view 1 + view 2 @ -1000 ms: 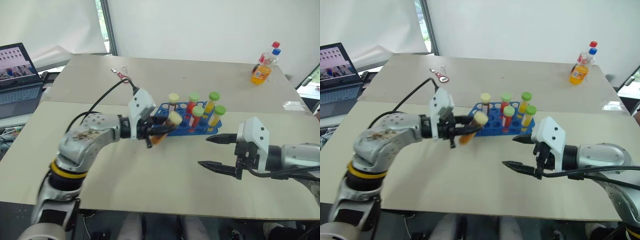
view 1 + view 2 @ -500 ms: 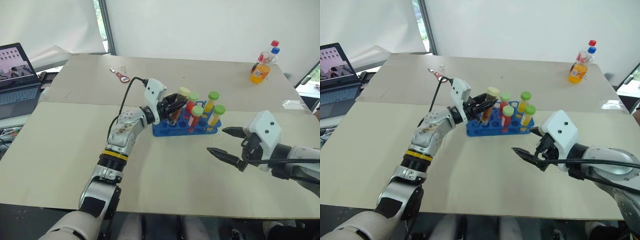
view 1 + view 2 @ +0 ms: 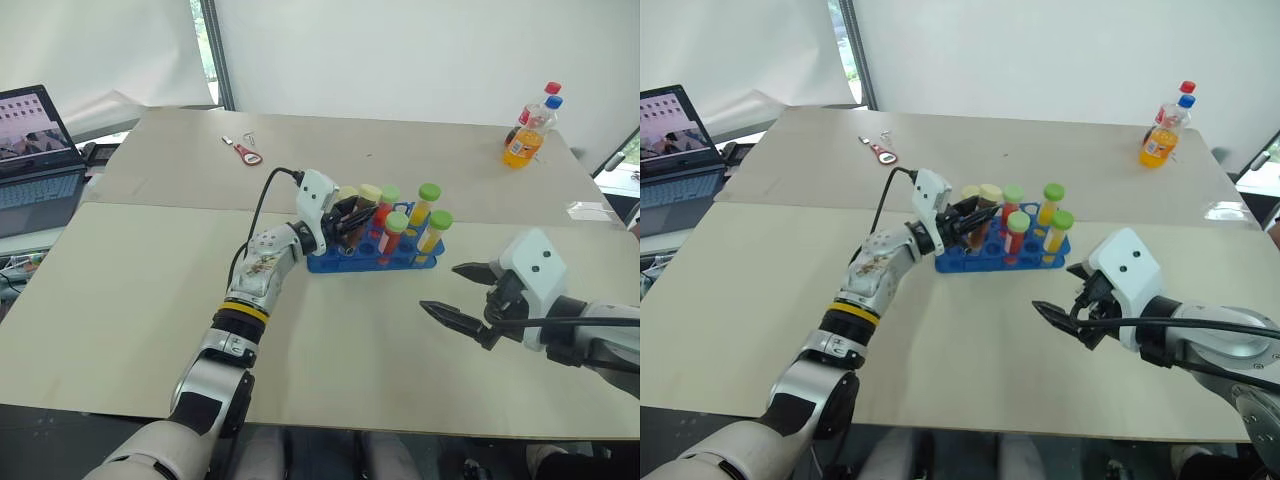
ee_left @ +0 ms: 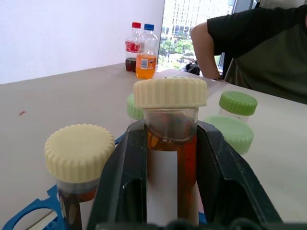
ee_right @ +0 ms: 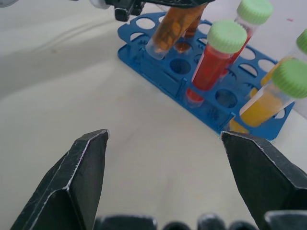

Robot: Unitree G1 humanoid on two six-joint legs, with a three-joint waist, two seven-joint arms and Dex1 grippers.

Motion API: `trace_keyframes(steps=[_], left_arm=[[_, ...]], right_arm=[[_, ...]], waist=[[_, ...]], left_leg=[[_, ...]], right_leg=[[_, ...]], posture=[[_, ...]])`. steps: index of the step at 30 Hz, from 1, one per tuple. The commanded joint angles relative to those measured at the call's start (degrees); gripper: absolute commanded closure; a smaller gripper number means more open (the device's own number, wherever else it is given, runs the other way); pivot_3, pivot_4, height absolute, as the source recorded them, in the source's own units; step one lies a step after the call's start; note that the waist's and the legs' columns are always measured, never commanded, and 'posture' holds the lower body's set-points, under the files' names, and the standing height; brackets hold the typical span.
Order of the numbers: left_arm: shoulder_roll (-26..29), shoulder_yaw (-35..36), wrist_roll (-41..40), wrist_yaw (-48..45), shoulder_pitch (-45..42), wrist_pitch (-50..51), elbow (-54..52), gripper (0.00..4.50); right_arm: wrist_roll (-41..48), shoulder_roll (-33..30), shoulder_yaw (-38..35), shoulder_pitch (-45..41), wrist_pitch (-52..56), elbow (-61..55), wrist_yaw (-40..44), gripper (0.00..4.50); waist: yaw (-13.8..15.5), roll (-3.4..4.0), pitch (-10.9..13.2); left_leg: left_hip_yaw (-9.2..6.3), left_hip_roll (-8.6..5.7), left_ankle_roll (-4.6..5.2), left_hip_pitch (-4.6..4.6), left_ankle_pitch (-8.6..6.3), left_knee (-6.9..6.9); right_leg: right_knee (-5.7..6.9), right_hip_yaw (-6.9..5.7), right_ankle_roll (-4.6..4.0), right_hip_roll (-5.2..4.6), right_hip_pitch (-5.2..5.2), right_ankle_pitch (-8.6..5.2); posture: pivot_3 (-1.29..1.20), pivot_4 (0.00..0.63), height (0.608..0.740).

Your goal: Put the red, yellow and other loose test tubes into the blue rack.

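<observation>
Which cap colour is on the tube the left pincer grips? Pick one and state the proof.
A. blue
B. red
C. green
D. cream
D: in the left wrist view the left pincer is shut on an amber tube topped by a cream cap, held over the rack; the green caps sit on tubes behind it.

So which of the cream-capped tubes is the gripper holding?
The amber tube clamped in the left gripper, over the blue rack; the other cream-capped tube already stands in it.
</observation>
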Motion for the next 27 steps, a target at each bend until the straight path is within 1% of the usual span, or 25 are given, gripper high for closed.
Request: trace_keyframes(steps=[1, 7, 12, 20, 24, 26, 27], left_arm=[[-0.86, 0.42, 1.16, 0.56, -0.50, -2.72, -0.26, 3.62], [-1.71, 1.05, 2.55, 2.02, 0.63, -6.82, 0.51, 3.63], [-2.15, 0.35, 4.01, 2.78, 3.91, -10.79, -0.46, 3.63], [-3.47, -0.07, 5.80, 6.23, 8.50, -12.88, -1.90, 3.63], [-3.72, -0.45, 5.72, 5.60, 10.05, -14.24, -2.67, 3.63], [-2.68, -1.37, 6.44, 3.90, 10.97, -16.05, -2.79, 3.63], [-2.32, -1.44, 6.25, 3.42, 11.43, -15.64, -2.97, 3.13]], right_arm=[[1.48, -0.16, -2.58, -0.06, 0.61, -1.96, -1.60, 0.34], [3.07, 1.96, -1.73, 0.06, 1.30, -3.19, -5.80, 0.34], [4.54, 4.38, -1.65, 0.05, 2.20, -4.21, -10.67, 0.34], [6.25, 6.23, -2.26, 0.76, 2.64, -4.81, -16.14, 0.34], [6.53, 7.73, -2.43, -0.22, 0.79, -4.25, -18.20, 0.34], [6.38, 7.91, -2.07, -1.34, -0.38, -4.31, -18.32, 0.34], [6.00, 7.93, -1.90, -1.88, -0.89, -4.31, -18.30, 0.34]], waist=[[0.02, 0.00, 0.00], [0.02, 0.00, 0.00], [0.00, 0.02, -0.01], [-0.02, 0.02, -0.03], [-0.07, 0.02, -0.04], [-0.16, 0.04, -0.05], [-0.18, 0.06, -0.06]], left_leg=[[-0.01, 0.00, 0.00, 0.00, 0.00, 0.00], [-0.02, 0.00, 0.00, 0.00, 0.00, 0.00], [-0.03, 0.01, 0.00, 0.00, 0.00, 0.01], [-0.04, 0.02, 0.00, 0.03, 0.00, 0.00], [-0.04, 0.02, 0.00, 0.04, 0.00, 0.00], [-0.04, 0.01, 0.00, 0.04, 0.00, 0.00], [-0.03, 0.02, 0.00, 0.04, 0.00, 0.00]], right_leg=[[0.00, 0.00, 0.00, 0.00, 0.00, 0.00], [0.00, 0.00, 0.00, 0.00, 0.00, 0.00], [0.02, 0.00, 0.00, 0.00, 0.01, 0.00], [0.03, 0.00, 0.00, 0.01, 0.02, 0.00], [0.03, 0.00, 0.00, 0.01, 0.03, 0.00], [0.03, 0.00, 0.00, 0.01, 0.03, 0.00], [0.03, 0.01, 0.00, 0.01, 0.03, 0.00]], posture=[[0.00, 0.150, 0.740], [0.00, 0.150, 0.740], [0.00, 0.150, 0.740], [0.00, 0.150, 0.740], [0.00, 0.150, 0.740], [0.00, 0.150, 0.740], [0.00, 0.150, 0.740]])
